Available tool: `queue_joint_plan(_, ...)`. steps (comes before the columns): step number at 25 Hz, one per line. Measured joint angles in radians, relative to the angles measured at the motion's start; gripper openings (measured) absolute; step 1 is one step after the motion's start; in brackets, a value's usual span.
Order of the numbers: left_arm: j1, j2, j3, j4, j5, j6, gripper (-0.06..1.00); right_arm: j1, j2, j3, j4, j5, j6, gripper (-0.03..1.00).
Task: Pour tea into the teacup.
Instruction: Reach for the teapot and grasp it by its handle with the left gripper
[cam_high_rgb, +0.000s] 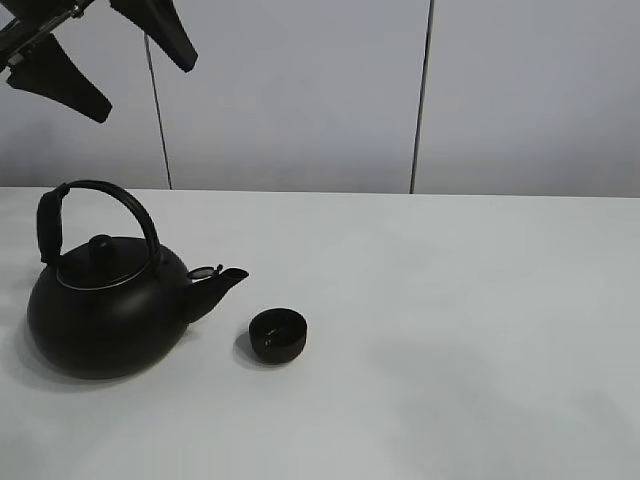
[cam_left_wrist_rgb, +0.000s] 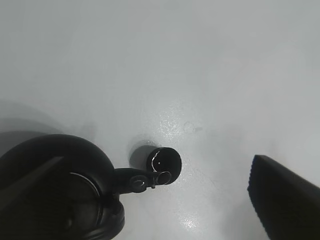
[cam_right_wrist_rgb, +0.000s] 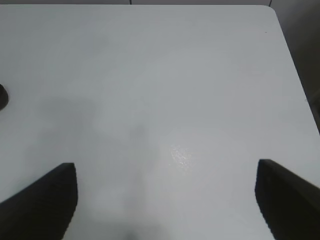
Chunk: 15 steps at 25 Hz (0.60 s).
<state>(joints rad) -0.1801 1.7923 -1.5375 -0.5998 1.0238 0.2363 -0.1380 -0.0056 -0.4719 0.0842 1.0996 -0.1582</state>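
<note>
teacup (cam_high_rgb: 277, 334) set upright on white desk (cam_high_rgb: 460, 340), just beside spout (cam_high_rgb: 228, 281) of black kettle (cam_high_rgb: 105, 315) and not touched by it, left claw (cam_high_rgb: 142, 90) held spread wide high above kettle, nothing grasped, right claw (cam_right_wrist_rgb: 165, 165) spread wide over desk, nothing grasped, well apart from teacup

Soft overhead light casts faint shadows and small glare on the table (cam_right_wrist_rgb: 180, 155)
</note>
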Motion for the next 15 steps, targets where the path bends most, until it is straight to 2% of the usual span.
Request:
queue_joint_plan(9, 0.001, 0.0, 0.0, 0.006, -0.006, 0.002, 0.69, 0.0, 0.0, 0.0, 0.0, 0.0, 0.0, 0.66)
queue_joint_plan(13, 0.0, -0.028, 0.003, 0.077, 0.008, 0.019, 0.69, 0.0, 0.0, 0.0, 0.0, -0.001, 0.0, 0.66)
queue_joint_plan(15, -0.017, -0.092, 0.013, 0.143, -0.038, 0.055, 0.69, 0.0, 0.0, 0.0, 0.002, -0.001, 0.0, 0.66)
